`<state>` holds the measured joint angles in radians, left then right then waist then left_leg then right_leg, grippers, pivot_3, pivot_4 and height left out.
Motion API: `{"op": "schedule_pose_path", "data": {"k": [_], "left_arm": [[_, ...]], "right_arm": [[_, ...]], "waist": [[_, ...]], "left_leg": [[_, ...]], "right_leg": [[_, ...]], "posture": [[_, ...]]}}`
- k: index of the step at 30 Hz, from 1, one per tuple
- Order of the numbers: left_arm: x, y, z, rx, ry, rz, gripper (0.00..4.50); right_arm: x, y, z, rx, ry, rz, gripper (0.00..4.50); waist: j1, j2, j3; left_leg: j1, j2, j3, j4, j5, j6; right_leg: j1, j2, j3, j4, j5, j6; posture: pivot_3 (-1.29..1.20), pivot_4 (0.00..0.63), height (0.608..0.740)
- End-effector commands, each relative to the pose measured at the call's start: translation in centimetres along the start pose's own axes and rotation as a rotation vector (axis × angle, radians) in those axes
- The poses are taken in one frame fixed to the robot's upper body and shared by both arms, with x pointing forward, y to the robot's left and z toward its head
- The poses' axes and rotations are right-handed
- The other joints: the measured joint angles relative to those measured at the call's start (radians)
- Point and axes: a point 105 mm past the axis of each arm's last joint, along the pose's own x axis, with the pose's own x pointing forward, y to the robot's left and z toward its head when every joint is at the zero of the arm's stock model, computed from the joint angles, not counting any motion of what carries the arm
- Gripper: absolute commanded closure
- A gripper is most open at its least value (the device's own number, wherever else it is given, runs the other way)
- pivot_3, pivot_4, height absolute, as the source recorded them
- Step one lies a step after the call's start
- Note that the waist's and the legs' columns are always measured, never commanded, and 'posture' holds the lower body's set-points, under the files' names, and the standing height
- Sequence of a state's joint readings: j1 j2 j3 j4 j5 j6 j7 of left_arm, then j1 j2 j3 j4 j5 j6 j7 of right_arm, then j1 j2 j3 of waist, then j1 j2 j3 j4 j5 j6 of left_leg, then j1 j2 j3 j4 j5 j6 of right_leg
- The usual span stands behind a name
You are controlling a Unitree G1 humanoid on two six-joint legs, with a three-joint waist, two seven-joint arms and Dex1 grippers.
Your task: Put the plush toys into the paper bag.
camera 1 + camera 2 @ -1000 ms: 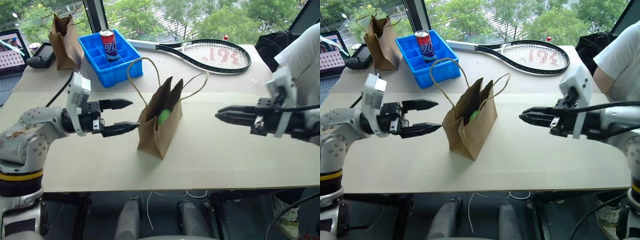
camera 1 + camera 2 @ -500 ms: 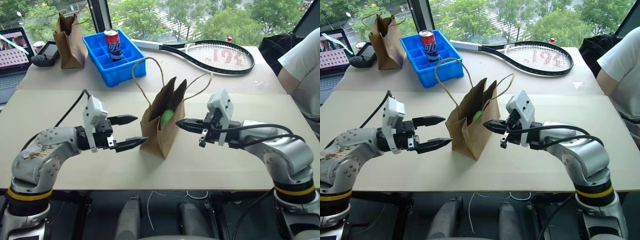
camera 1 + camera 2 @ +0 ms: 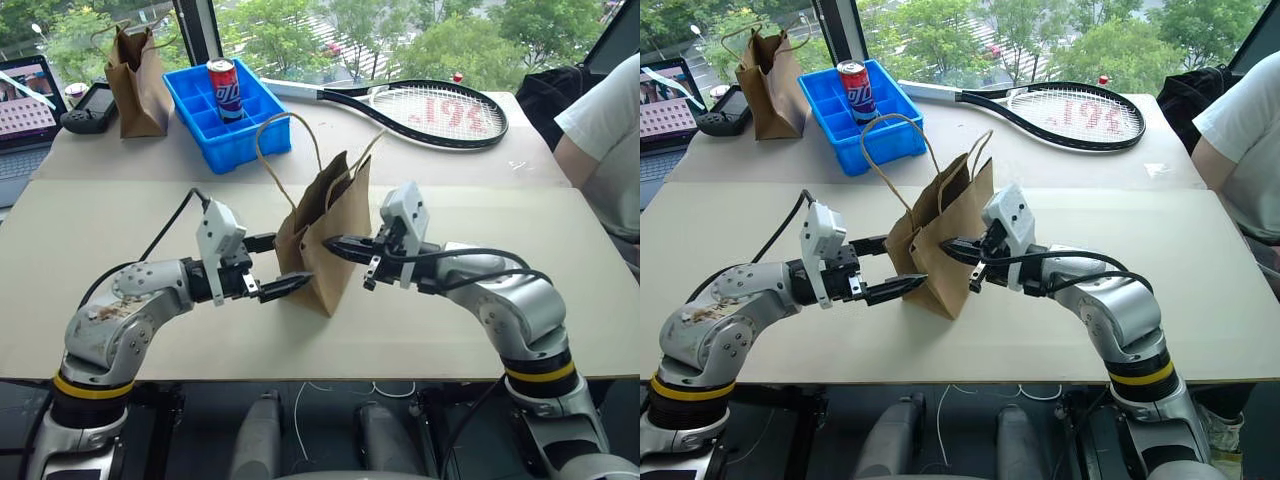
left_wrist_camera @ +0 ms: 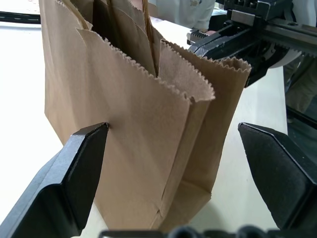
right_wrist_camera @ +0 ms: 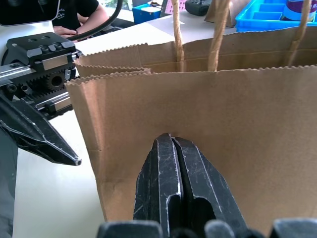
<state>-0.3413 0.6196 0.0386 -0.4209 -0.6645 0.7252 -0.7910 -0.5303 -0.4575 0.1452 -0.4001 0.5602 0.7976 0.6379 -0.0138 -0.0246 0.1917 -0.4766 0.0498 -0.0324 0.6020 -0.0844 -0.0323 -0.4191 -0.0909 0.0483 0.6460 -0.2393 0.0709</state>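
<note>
The light-brown paper bag point(image 3: 326, 245) stands upright mid-table with its twine handles up and its mouth squeezed narrow. The plush toys are hidden from view. My left gripper point(image 3: 288, 262) is open on the bag's left side, and the bag's narrow end point(image 4: 133, 114) sits between its two fingers point(image 4: 74, 178). One fingertip touches the bag wall. My right gripper point(image 3: 330, 243) is shut with nothing in it, its closed tip point(image 5: 170, 144) pressed against the bag's right wall point(image 5: 233, 119).
At the back left stand a darker, narrower paper bag point(image 3: 140, 70), a blue compartment tray point(image 3: 250, 135) holding a can point(image 3: 222, 85), a laptop point(image 3: 25, 95) and a black device point(image 3: 90, 100). A tennis racket point(image 3: 440, 110) lies behind. A person point(image 3: 600, 130) sits at the right edge.
Both grippers have closed in on the bag, the right one sweeping left up to its wall. The bag's mouth has narrowed, and the green toy seen inside it is now covered.
</note>
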Motion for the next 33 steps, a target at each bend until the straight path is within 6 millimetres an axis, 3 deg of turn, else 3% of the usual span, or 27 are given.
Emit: {"op": "schedule_pose_path", "data": {"k": [1,3,6,16,17,20,24,27,30,33], "left_arm": [[0.6,-0.2,0.8,0.018,-0.029,0.008,0.0],[0.9,-0.3,0.9,0.01,-0.035,0.013,0.0],[1.2,-0.1,0.7,-0.005,-0.033,0.032,0.67],[1.8,1.0,-0.1,0.0,0.025,0.054,4.27],[1.9,1.0,0.0,0.007,0.026,0.044,4.42],[2.1,1.2,0.4,0.056,0.042,-0.004,4.42],[2.1,2.6,1.1,0.152,0.06,-0.095,4.42],[2.5,3.2,1.6,0.21,0.056,-0.185,4.42],[3.4,3.7,2.5,0.27,0.043,-0.324,4.42],[3.8,3.7,3.1,0.292,0.028,-0.454,4.42]], "right_arm": [[0.2,0.3,1.1,-0.038,-0.046,-0.002,4.48],[0.4,0.5,1.1,-0.032,-0.05,0.001,4.48],[0.6,0.6,0.9,-0.027,-0.049,0.0,4.5],[0.1,-0.1,1.3,-0.039,-0.048,-0.044,4.5],[0.0,-0.2,1.4,-0.04,-0.052,-0.049,4.5],[-1.6,-0.1,3.0,-0.036,-0.089,-0.046,4.5],[-5.4,1.1,4.5,-0.009,-0.076,0.006,4.5],[-8.0,1.8,4.6,0.015,-0.01,0.016,4.5],[-11.6,2.0,4.1,0.042,0.099,-0.051,4.5],[-14.0,2.4,3.8,0.063,0.171,-0.122,4.5]], "waist": [[0.0,0.0,0.0],[0.0,0.0,0.0],[0.0,0.0,0.0],[0.001,0.0,0.0],[0.001,0.0,0.0],[0.003,0.0,0.0],[0.007,0.0,0.0],[0.013,0.0,0.0],[0.017,0.0,0.0],[0.026,0.0,0.0]], "left_leg": [[0.0,0.0,0.0,0.0,0.0,0.0],[0.0,0.0,0.0,0.0,0.0,0.0],[0.0,0.0,0.0,0.0,0.0,0.0],[0.0,0.0,0.0,0.0,0.0,0.0],[0.0,0.0,0.0,0.0,0.0,0.0],[0.0,0.0,0.0,0.0,0.0,0.0],[-0.001,0.0,0.0,0.0,0.0,0.0],[0.0,0.0,0.0,-0.001,0.0,0.0],[0.0,0.0,0.001,-0.001,0.0,0.0],[-0.001,0.0,0.002,-0.001,0.0,0.0]], "right_leg": [[0.0,0.0,0.0,0.0,0.0,0.0],[0.0,0.0,0.0,0.0,0.0,0.0],[0.0,0.0,0.0,0.0,0.0,0.0],[0.0,0.0,0.0,0.0,0.0,0.0],[0.0,0.0,0.0,0.0,0.0,0.0],[0.0,0.0,0.0,0.0,0.0,0.0],[0.0,0.0,0.0,0.0,0.0,0.0],[0.0,0.0,0.0,-0.002,-0.002,-0.004],[0.0,-0.001,0.0,-0.003,-0.003,-0.007],[0.001,-0.001,0.0,-0.004,-0.004,-0.007]], "posture": [[0.0,0.15,0.74],[0.0,0.15,0.74],[0.0,0.15,0.74],[0.0,0.15,0.74],[0.0,0.15,0.74],[0.0,0.15,0.74],[0.0,0.15,0.74],[0.0,0.15,0.74],[0.0,0.15,0.74],[0.0,0.15,0.74]]}}
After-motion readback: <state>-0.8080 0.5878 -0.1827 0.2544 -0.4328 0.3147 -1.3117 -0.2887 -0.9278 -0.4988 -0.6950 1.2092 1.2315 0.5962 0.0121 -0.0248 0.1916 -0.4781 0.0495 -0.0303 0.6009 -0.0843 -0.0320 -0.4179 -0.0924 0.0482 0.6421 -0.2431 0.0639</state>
